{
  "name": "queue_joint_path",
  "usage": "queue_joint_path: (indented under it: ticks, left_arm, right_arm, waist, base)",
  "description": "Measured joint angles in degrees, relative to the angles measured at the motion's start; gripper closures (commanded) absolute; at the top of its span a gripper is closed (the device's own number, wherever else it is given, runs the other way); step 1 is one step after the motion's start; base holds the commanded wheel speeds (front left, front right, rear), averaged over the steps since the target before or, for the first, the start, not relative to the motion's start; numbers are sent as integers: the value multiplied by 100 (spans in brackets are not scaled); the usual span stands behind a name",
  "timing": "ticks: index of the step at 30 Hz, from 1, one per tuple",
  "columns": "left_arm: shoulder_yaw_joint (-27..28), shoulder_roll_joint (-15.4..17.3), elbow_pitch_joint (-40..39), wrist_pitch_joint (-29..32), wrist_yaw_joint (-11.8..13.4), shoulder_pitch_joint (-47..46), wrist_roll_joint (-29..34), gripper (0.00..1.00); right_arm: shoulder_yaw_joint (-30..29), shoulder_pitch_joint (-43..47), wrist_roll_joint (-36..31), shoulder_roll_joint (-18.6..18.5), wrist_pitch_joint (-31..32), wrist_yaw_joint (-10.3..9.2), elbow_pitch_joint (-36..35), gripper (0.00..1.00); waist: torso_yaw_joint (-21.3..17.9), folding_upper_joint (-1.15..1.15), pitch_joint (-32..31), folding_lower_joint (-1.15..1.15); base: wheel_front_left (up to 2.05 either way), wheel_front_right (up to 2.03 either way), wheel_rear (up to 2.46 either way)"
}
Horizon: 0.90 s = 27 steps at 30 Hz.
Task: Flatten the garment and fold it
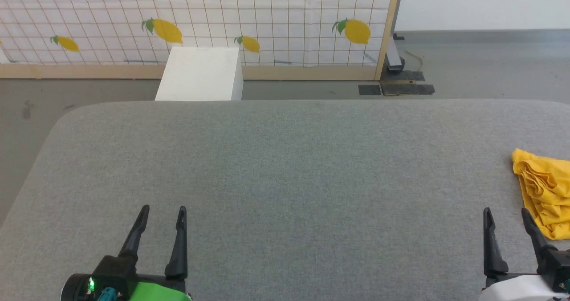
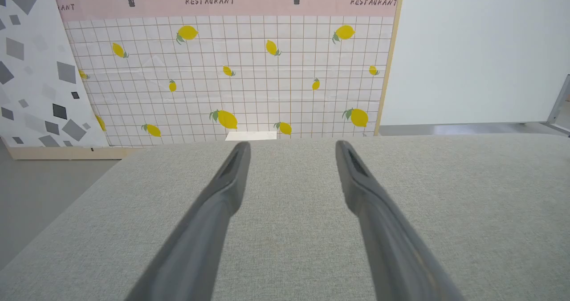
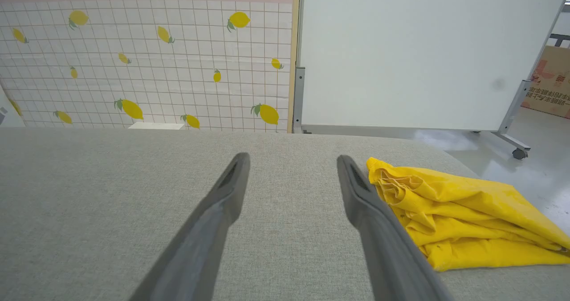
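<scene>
Now, head view, table: you face a broad grey fabric-covered table (image 1: 285,167) with rounded far corners.
Head view, garment: the bright yellow crumpled cloth garment (image 1: 545,189) lies bunched at the table's right edge, cut off by the frame.
Head view, left gripper: your left gripper (image 1: 163,208) sits at the lower left over bare table, its two long dark fingers spread apart and holding nothing.
Head view, right gripper: your right gripper (image 1: 506,210) sits at the lower right, likewise parted and unloaded. Its outer finger overlaps the garment's near edge, but is held above it, not touching.
Head view, background: a white rectangular box (image 1: 200,74) stands on the floor beyond the table, before a white grid-patterned panel printed with yellow lemons (image 1: 267,20).
Left wrist view, fingers: both fingers (image 2: 231,181) stand wide apart, with bare grey cloth between them.
Right wrist view, fingers: these too are parted. The garment lies in loose layers just right of the right-hand finger, near the table's rounded corner.
Right wrist view, background: a plain white wheeled board (image 3: 401,51) stands behind.
</scene>
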Motion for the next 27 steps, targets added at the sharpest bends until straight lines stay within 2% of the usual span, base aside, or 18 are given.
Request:
queue_joint_path:
  ticks: [18, 19, 27]
  left_arm:
    - [215, -278, 46, 0, -211, 48, 104, 0]
    - [220, -286, 46, -1, -222, 47, 105, 100]
    - [202, -287, 46, 14, -221, 47, 97, 100]
  right_arm:
    - [256, 43, 21, 1, 0, 0, 34, 0]
    - [257, 43, 26, 1, 0, 0, 40, 100]
    - [261, 43, 27, 1, 8, 0, 38, 100]
  waist:
    - [-295, 0, 29, 0]
    - [-292, 0, 33, 0]
    - [-291, 0, 38, 0]
  base:
    - [0, 0, 0]
    - [0, 0, 0]
    - [0, 0, 0]
